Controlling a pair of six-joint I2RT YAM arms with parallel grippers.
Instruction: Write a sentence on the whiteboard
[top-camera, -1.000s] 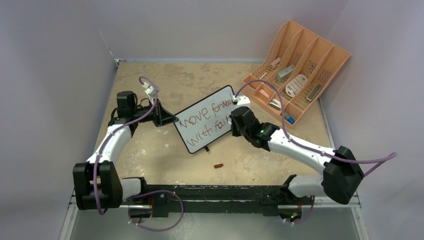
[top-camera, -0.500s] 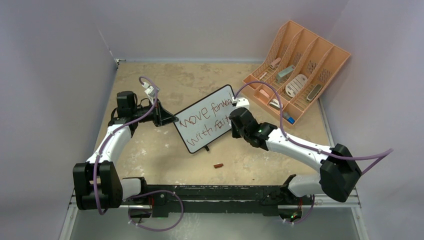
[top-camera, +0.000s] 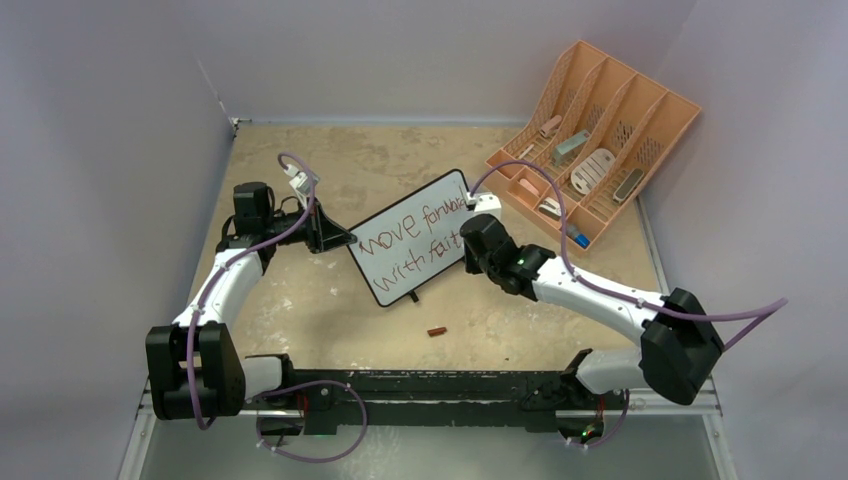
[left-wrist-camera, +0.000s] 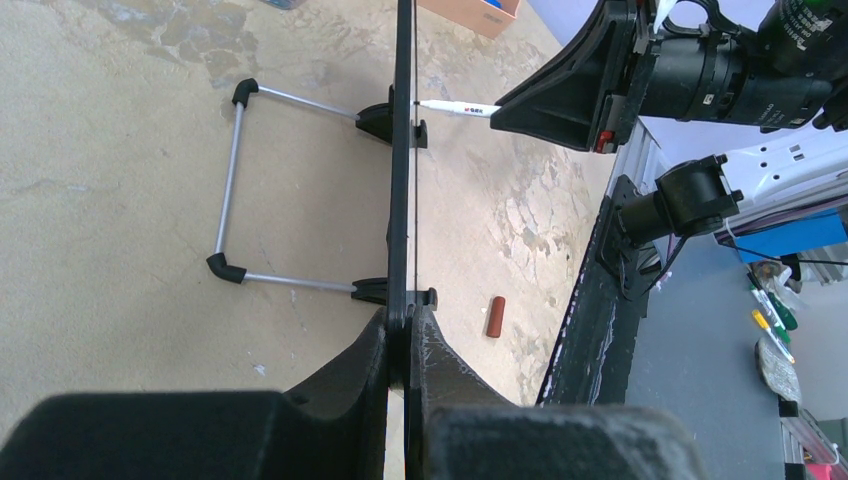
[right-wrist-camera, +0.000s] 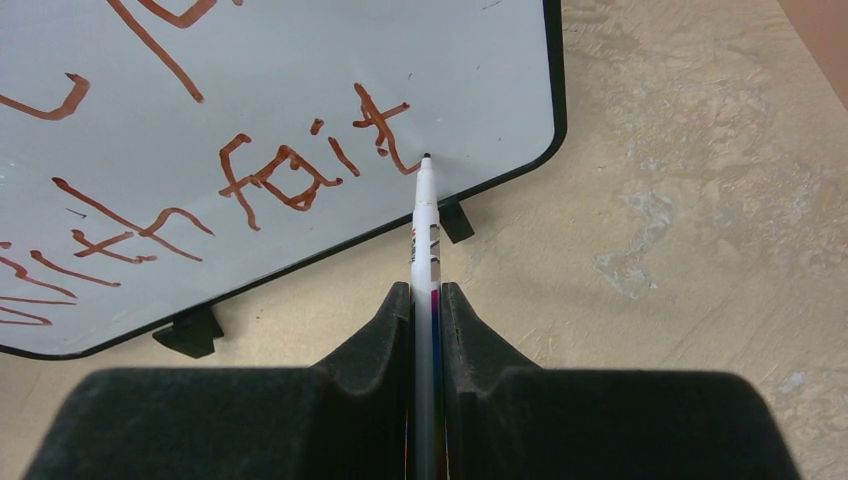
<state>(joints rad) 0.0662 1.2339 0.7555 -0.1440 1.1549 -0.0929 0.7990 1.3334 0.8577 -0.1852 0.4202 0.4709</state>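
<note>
The whiteboard (top-camera: 405, 252) stands propped on the table, with "move forward with fait" written on it in red-brown. My left gripper (top-camera: 340, 239) is shut on its left edge. In the left wrist view the whiteboard (left-wrist-camera: 401, 180) shows edge-on between the left gripper's (left-wrist-camera: 408, 318) jaws. My right gripper (right-wrist-camera: 427, 290) is shut on a white marker (right-wrist-camera: 427, 225). The marker's tip touches the whiteboard (right-wrist-camera: 280, 70) just right of the last "t", near the lower right corner. In the top view my right gripper (top-camera: 468, 240) is at the board's right side.
A peach slotted organizer (top-camera: 640, 150) with several small items stands at the back right. A red-brown marker cap (top-camera: 437, 331) lies on the table in front of the board, and the cap (left-wrist-camera: 495, 315) also shows in the left wrist view. A wire stand (left-wrist-camera: 230, 185) props the board from behind.
The right arm has shifted slightly left, with the marker staying at the board's right end. The left arm and the board have not moved.
</note>
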